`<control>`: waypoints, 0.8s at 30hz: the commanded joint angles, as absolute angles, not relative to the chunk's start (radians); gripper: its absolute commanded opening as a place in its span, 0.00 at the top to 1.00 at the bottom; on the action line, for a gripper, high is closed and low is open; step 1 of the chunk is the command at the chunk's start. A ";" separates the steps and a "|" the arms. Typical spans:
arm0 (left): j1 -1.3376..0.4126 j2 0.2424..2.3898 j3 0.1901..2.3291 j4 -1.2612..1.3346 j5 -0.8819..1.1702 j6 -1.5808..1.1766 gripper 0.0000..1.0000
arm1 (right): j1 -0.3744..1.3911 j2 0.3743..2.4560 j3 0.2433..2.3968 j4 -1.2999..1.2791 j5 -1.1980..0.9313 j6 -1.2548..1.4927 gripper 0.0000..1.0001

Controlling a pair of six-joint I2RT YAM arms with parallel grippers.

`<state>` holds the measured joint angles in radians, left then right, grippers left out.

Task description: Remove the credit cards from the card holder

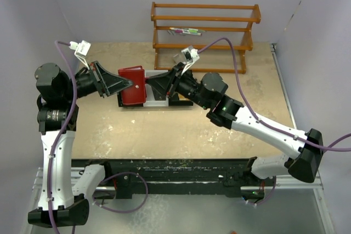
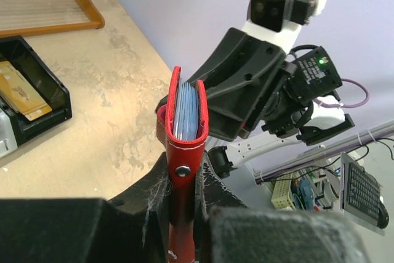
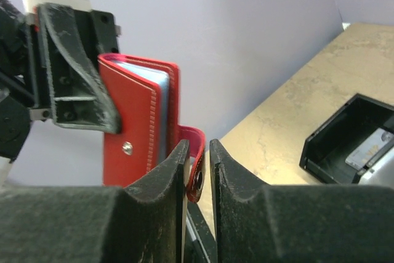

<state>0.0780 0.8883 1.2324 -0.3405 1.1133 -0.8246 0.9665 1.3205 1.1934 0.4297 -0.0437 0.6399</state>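
The card holder (image 1: 132,86) is clamped from 9 o'clock by the left gripper (image 2: 184,180), its snap tab (image 3: 198,180) between the right gripper's closing fingers at 3 o'clock; only edges of the credit cards (image 2: 186,112) are visible.

Wooden rack (image 1: 205,6) at the table's (image 1: 164,130) far edge; black tray (image 2: 60,98) holds a gold block (image 2: 21,93).

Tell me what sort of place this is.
Likely a robotics lab test cell: a worn tan tabletop boxed in by plain walls, two cabled robot arms bolted at its edge, and a wooden rack.
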 commanded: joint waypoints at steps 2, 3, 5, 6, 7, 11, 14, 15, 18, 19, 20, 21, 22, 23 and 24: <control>0.081 0.872 1.280 -0.258 1.140 -0.870 0.98 | 0.965 1.275 1.167 0.412 -0.013 0.640 0.82; 0.081 0.872 1.283 -0.255 1.143 -0.872 0.98 | 0.965 1.269 1.164 0.408 -0.007 0.640 0.83; 0.081 0.870 1.285 -0.250 1.144 -0.878 0.98 | 0.964 1.262 1.163 0.404 0.002 0.642 0.89; 0.081 0.870 1.285 -0.248 1.146 -0.880 0.98 | 0.964 1.259 1.165 0.402 0.003 0.641 0.92; 0.080 0.871 1.282 -0.248 1.147 -0.876 0.98 | 0.964 1.255 1.168 0.401 0.003 0.642 0.96; 0.081 0.878 1.276 -0.316 1.136 -0.799 0.83 | 0.964 1.230 1.192 0.393 0.001 0.631 1.00; 0.081 0.885 1.251 -0.354 1.136 -0.748 0.76 | 0.963 1.205 1.202 0.396 -0.019 0.619 1.00; 0.081 0.886 1.242 -0.362 1.134 -0.737 0.77 | 0.964 1.200 1.208 0.395 -0.037 0.615 1.00; 0.081 0.886 1.217 -0.349 1.140 -0.740 0.77 | 0.964 1.197 1.233 0.361 -0.067 0.600 1.00; 0.080 0.885 1.212 -0.339 1.143 -0.744 0.73 | 0.964 1.197 1.240 0.351 -0.073 0.594 1.00; 0.081 0.885 1.212 -0.333 1.149 -0.743 0.68 | 0.963 1.196 1.244 0.340 -0.075 0.589 1.00; 0.081 0.886 1.213 -0.330 1.156 -0.738 0.57 | 0.963 1.196 1.249 0.329 -0.075 0.580 1.00; 0.081 0.887 1.214 -0.328 1.162 -0.729 0.50 | 0.964 1.195 1.257 0.315 -0.074 0.570 1.00; 0.081 0.888 1.216 -0.330 1.170 -0.717 0.46 | 0.963 1.199 1.267 0.295 -0.074 0.558 1.00; 0.081 0.889 1.222 -0.345 1.174 -0.697 0.39 | 0.963 1.202 1.283 0.272 -0.076 0.541 1.00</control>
<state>0.0780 0.8909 1.2121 -0.3614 1.1400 -0.7570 0.9676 1.2346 1.1969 0.2848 -0.0563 0.6006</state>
